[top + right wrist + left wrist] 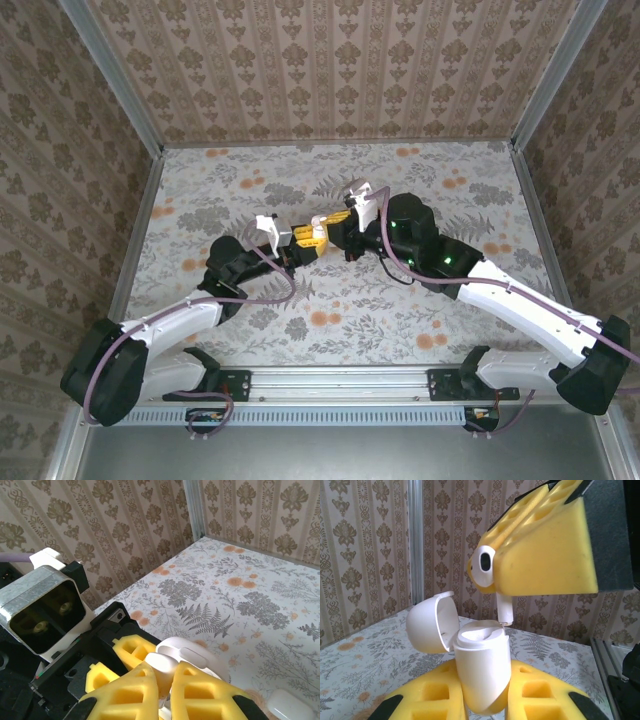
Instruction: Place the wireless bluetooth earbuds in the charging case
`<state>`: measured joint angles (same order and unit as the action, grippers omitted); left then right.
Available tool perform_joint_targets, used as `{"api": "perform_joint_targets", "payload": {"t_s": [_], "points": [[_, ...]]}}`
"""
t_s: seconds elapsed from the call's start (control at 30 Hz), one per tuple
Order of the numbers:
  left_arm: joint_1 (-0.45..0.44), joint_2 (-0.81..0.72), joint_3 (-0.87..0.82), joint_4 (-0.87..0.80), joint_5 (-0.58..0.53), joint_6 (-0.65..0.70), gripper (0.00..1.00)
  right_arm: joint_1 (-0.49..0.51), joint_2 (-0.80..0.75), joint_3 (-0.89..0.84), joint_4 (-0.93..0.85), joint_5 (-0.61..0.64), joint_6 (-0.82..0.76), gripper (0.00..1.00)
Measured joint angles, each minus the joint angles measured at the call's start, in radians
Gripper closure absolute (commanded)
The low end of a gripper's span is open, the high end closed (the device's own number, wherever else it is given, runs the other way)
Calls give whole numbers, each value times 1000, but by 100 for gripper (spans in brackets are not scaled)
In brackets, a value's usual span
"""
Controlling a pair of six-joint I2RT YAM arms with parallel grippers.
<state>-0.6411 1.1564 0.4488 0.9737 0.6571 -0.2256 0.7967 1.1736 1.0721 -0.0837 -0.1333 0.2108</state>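
**Earbud Held Over the Open Case**

The left claw [487,680] is pressed together on the charging case [482,665], which is pinched upright between its two yellow fingers [530,677]. The case's lid [431,622] is swung open and hangs at 9 o'clock from the body.

The right claw [162,680] is pressed together on an earbud [504,606]. In the left wrist view this claw is seen at 1 o'clock from the case. The earbud's short stem is pointed down at the open top. The stem's tip is right at the 1 o'clock edge of the opening. Whether it is touching cannot be told.

In the top view both claws are seen nose to nose near the middle of the flowered worktop [250,180]. The left arm [170,325] is stretched in from 7 o'clock and the right arm [520,300] from 4 o'clock.

A small white rounded lump [290,705] is seen lying on the worktop at 4 o'clock from the right claw, apart from it.
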Motion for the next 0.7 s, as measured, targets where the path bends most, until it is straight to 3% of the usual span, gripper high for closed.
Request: {"api": "perform_joint_targets", "payload": {"t_s": [0.7], "points": [[-6, 0, 10, -8, -2, -7, 100, 9, 20, -2, -14, 13, 0, 88]]}}
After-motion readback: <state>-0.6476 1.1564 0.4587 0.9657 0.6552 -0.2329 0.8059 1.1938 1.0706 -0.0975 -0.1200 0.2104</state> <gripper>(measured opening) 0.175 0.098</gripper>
